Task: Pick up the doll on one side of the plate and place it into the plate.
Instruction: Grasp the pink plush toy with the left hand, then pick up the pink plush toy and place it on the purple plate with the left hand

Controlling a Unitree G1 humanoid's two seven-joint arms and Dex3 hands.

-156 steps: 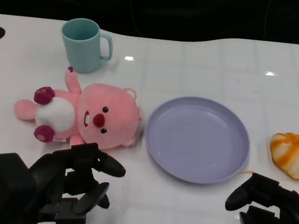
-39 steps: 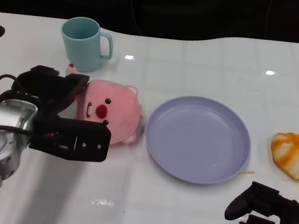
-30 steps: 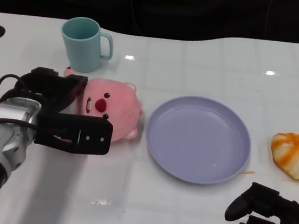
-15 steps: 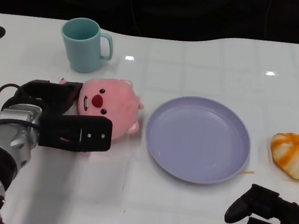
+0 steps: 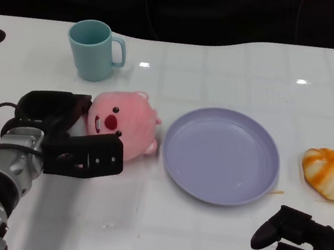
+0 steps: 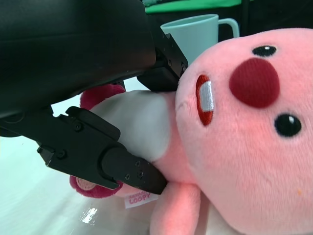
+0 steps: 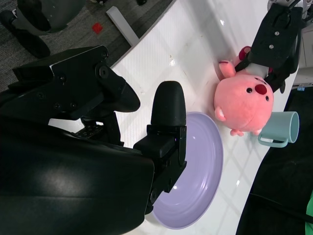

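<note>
The left hand (image 5: pixel 62 133) grips the pink doll (image 5: pixel 122 121) around its white belly, fingers (image 6: pixel 122 169) wrapped on both sides of the body. The doll sits at about 9 o'clock of the purple plate (image 5: pixel 221 155), its head just beside the plate's rim and not yet inside it. Compared with half a second ago, the doll's head is tipped a little more upright and the hand has drawn slightly lower in the head view; five seconds back the doll lay flat and untouched. A small tag (image 6: pixel 137 199) under the doll reads "LOOPY", with a smaller line above it too blurred to make out. The teal mug (image 5: pixel 95 50) stands at 11 o'clock of the doll. The right hand (image 5: pixel 301 248) rests at 5 o'clock of the plate, fingers curled, holding nothing. An orange-and-white bun (image 5: pixel 330 172) lies at 3 o'clock.
</note>
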